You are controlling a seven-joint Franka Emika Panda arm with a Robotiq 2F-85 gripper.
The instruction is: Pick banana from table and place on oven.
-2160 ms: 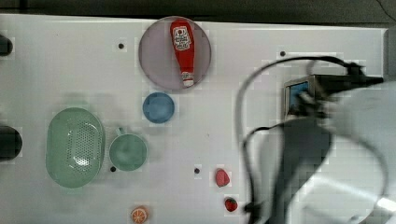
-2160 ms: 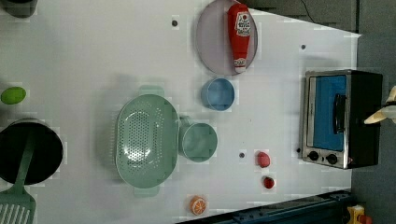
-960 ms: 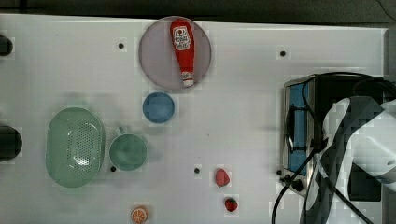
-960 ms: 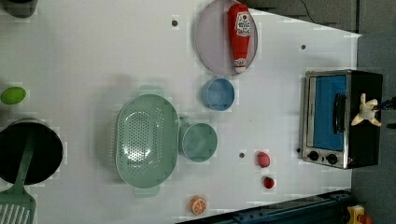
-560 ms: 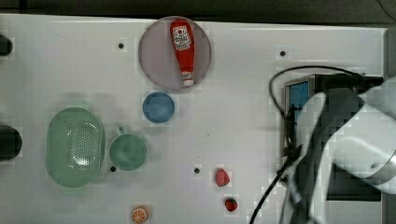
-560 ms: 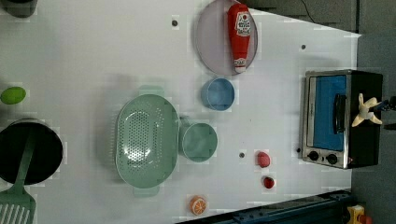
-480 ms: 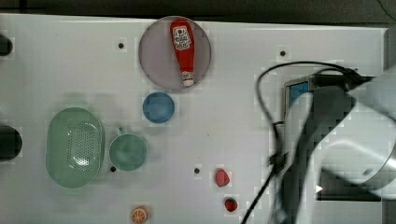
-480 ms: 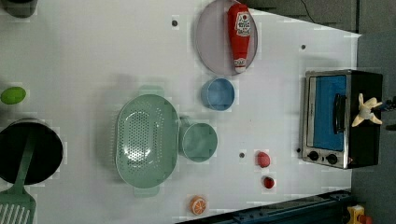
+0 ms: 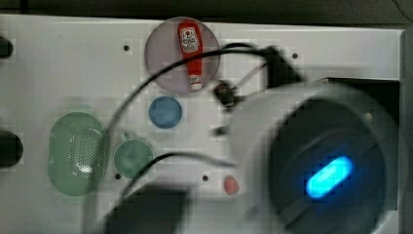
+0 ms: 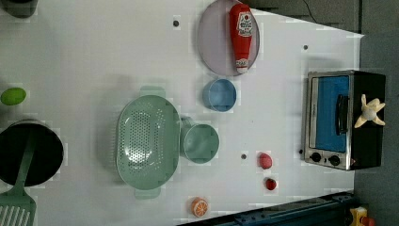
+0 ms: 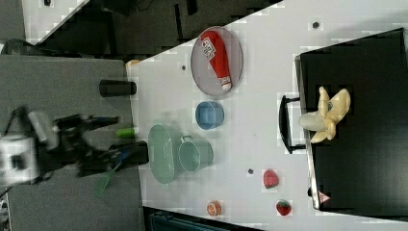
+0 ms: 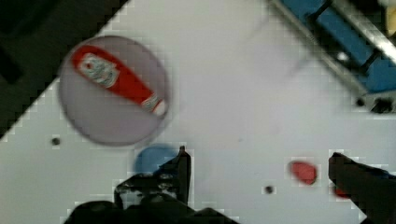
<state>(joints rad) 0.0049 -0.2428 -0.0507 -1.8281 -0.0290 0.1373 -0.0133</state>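
Red ketchup bottle (image 10: 242, 36) lies on its round grey plate (image 10: 212, 44) on the white desk (image 10: 94, 56); the gripper (image 12: 257, 182) hangs above with jaws spread, empty; the pale yellow banana (image 11: 327, 114) rests atop the black toaster oven (image 11: 365, 159).

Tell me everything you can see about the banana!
The banana is small and pale yellow-tan, and looks like a toy with its peel split open into several flaps that spread out like a star around a lighter middle. It lies on the flat black top of the oven, near the front edge above the bar handle. In the left view it shows against the oven's black top. Nothing but the oven touches it.
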